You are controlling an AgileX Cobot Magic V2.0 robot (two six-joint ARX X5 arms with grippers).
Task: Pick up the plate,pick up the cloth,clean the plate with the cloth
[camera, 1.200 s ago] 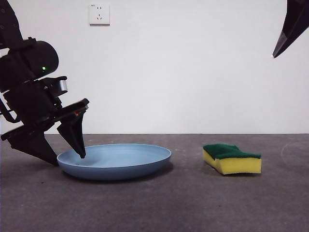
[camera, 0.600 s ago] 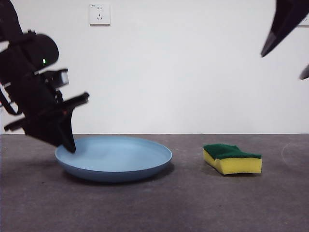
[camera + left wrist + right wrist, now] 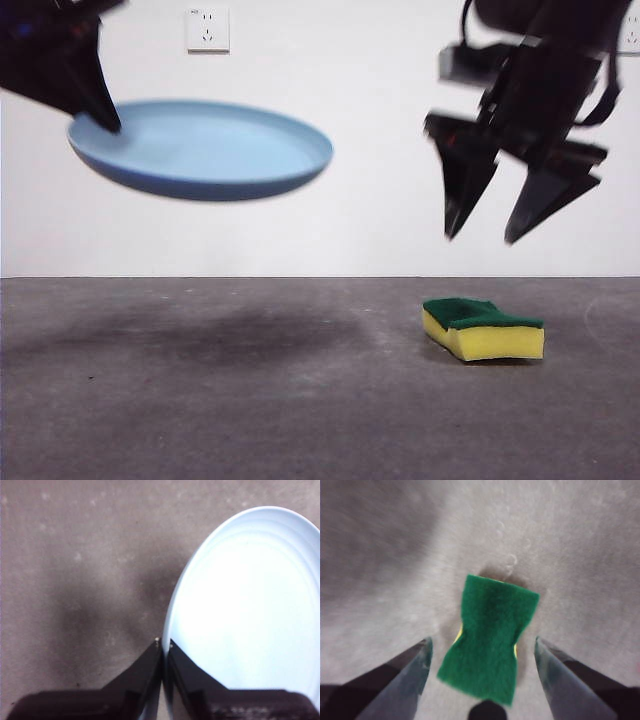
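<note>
Two hands are at work over the grey table (image 3: pixel 300 400). The left hand (image 3: pixel 100 118) sits at about ten o'clock in the front view, its jaws pinching the rim of the plate (image 3: pixel 200 150), which hangs in the air well above the table, tilted slightly with the gripped edge a little higher, and casts a soft shadow on the surface below. In the left wrist view the left hand (image 3: pixel 164 645) has its two black jaws pressed together on the pale blue rim of the plate (image 3: pixel 245 610), one jaw on each face. The right hand (image 3: pixel 485 236) hangs at about two o'clock in the front view, jaws spread wide and pointing down, well clear of the cloth (image 3: pixel 483 328) beneath it (really a yellow sponge with a green scouring layer on top). The cloth lies flat on the table at about four o'clock. From the right wrist view the cloth (image 3: pixel 490 640) shows between the spread jaws of the right hand (image 3: pixel 482 650), untouched, green face up.
</note>
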